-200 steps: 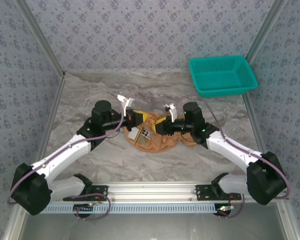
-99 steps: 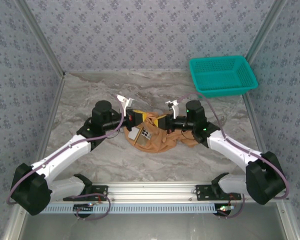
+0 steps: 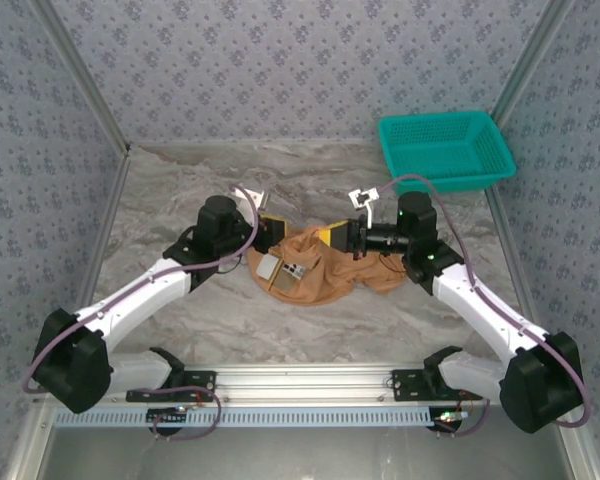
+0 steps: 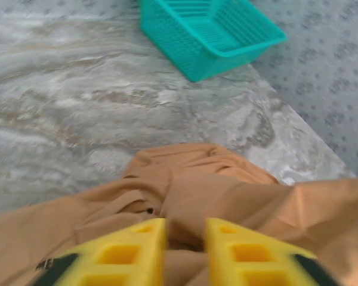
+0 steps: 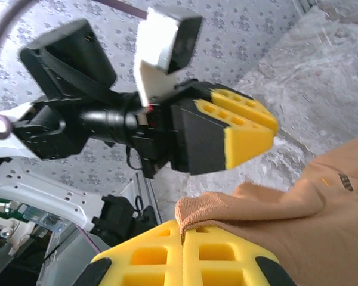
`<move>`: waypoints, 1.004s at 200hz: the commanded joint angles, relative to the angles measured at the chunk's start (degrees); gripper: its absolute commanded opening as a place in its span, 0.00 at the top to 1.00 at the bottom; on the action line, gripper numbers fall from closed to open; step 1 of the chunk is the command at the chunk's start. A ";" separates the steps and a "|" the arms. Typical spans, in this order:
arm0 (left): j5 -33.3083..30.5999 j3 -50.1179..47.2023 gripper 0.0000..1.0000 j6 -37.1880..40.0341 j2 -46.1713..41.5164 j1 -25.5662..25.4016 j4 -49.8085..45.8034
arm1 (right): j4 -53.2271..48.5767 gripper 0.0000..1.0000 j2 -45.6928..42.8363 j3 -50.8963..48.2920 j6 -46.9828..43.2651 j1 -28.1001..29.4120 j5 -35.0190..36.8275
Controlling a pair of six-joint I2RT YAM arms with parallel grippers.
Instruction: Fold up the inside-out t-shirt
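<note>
Task is judged to be at an early stage. The inside-out t-shirt (image 3: 325, 275) is seen as a crumpled heap at the centre of the table (image 3: 180, 190), between the 2 arms. No clean fold is visible, and the sleeves cannot be told apart.

A hem edge is pinched by the right gripper (image 5: 182, 231): jaws are closed on the cloth, and this edge is lifted a bit above the heap. The left gripper (image 4: 185, 231) is held just above the shirt w/ jaws a little apart; nothing is gripped btw. them, as far as can be seen.

Left to do, by judgement: shirt is to be spread flat, then folded, i.e. approx. all of the work.

Counted:
- 1 t-shirt, w/ 2 small pale tags (image 3: 270, 266) on its left part
- 1 teal basket (image 3: 445, 150) at the far right corner, well apart from the shirt
- 2 grippers
</note>
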 commanded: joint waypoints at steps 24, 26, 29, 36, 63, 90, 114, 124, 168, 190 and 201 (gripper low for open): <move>-4.22 -3.85 0.47 0.41 -8.53 -0.80 -1.09 | 7.20 1.00 2.46 1.32 6.98 -0.39 -0.73; -4.08 -4.04 0.46 0.71 -8.71 -1.03 -1.12 | 7.14 1.00 2.48 1.32 7.02 -0.43 -0.62; -3.61 -4.33 0.46 0.98 -9.43 -1.46 -1.07 | 7.03 1.00 2.61 1.32 7.15 -0.46 -0.35; -2.86 -4.75 0.45 1.88 -10.35 -2.63 -1.28 | 6.94 1.00 2.82 1.50 7.33 -0.62 0.09; -1.31 -4.68 0.45 4.89 -11.88 -8.08 -2.26 | 6.68 1.00 3.35 1.73 7.53 -0.65 1.62; -0.31 -2.81 0.53 6.49 -8.47 -10.77 -2.19 | 7.20 1.00 3.55 1.73 7.87 -0.65 1.97; -0.91 0.35 0.54 6.86 -4.02 -11.03 -2.33 | 7.29 1.00 3.45 1.60 8.20 -0.73 1.85; -1.59 1.14 0.55 6.95 -2.61 -11.01 -1.51 | 7.29 1.00 3.30 1.51 8.24 -0.66 1.92; -0.53 6.13 0.70 8.00 2.83 -11.04 0.14 | 7.30 1.00 3.05 0.55 8.06 -0.80 1.63; 0.68 6.85 0.87 7.47 3.44 -10.17 0.73 | 7.14 1.00 2.71 0.19 8.07 -1.15 1.73; 2.15 6.73 0.94 7.02 3.10 -9.70 0.94 | 6.64 1.00 2.39 -0.08 7.81 -1.92 1.92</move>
